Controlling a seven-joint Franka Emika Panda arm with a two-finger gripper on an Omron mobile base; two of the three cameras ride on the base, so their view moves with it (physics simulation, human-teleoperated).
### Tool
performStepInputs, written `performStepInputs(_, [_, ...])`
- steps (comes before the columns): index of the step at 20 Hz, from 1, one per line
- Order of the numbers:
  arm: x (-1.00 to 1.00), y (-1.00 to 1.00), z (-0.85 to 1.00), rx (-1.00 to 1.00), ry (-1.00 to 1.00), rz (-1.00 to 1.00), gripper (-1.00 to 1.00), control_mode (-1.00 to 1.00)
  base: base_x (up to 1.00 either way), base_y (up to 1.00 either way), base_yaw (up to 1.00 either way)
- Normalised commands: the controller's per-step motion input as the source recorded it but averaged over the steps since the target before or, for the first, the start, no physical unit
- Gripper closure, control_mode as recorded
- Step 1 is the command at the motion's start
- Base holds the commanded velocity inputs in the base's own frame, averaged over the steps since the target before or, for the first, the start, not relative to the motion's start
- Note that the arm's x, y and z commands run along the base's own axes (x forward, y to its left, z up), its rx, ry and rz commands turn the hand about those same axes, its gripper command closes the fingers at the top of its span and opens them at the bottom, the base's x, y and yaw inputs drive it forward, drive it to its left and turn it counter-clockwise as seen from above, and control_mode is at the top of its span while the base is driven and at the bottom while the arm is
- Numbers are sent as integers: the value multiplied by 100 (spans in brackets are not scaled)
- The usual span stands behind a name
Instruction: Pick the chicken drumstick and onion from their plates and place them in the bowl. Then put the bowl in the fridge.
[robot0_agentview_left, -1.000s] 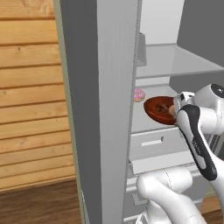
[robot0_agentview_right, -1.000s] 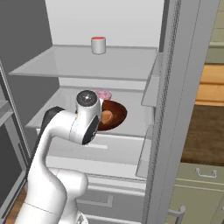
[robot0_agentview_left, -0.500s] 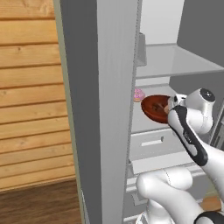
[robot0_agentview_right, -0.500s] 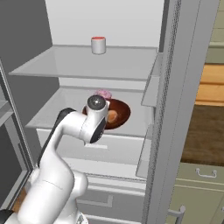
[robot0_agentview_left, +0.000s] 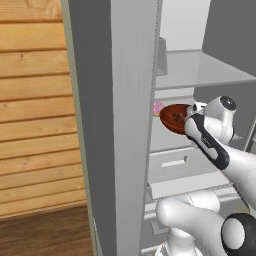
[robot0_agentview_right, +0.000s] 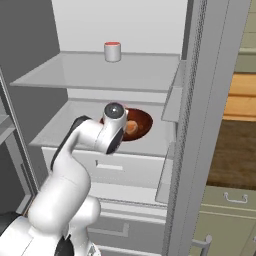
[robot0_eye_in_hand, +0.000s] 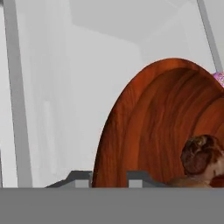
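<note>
My gripper (robot0_eye_in_hand: 109, 179) is shut on the near rim of the reddish-brown bowl (robot0_eye_in_hand: 148, 122), with a fingertip on each side of the rim. The bowl (robot0_agentview_left: 172, 117) hangs tilted over the middle shelf (robot0_agentview_right: 65, 127) inside the open fridge (robot0_agentview_left: 115, 125). In it lies the lumpy brown chicken drumstick (robot0_eye_in_hand: 201, 154). From the right base view a round orange-brown lump, the onion (robot0_agentview_right: 131, 127), sits in the bowl (robot0_agentview_right: 145, 122) just past my wrist. The arm's wrist hides the fingers in both base views. The plates are out of view.
A small pink thing (robot0_agentview_left: 157, 106) lies on the shelf behind the bowl. A white can with a red top (robot0_agentview_right: 113, 51) stands on the upper shelf. White drawers (robot0_agentview_right: 117, 167) sit below the bowl. The fridge door (robot0_agentview_right: 200, 125) stands open at the right.
The arm has stretched forward and carried the bowl deeper into the fridge over the middle shelf. The grip on the rim is unchanged.
</note>
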Motion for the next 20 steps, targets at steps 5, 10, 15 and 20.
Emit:
performStepInputs(5, [-18,0,7,0,-13,-2,-100,-100,0,0,0])
performStepInputs(10, [-96,9,48,0,-7,-18,-100,-100,0,0,0])
performStepInputs(15, [-100,44,51,4,5,-24,-100,-100,0,0,0])
performStepInputs(20, [-100,11,50,20,7,-26,-100,-100,0,0,0])
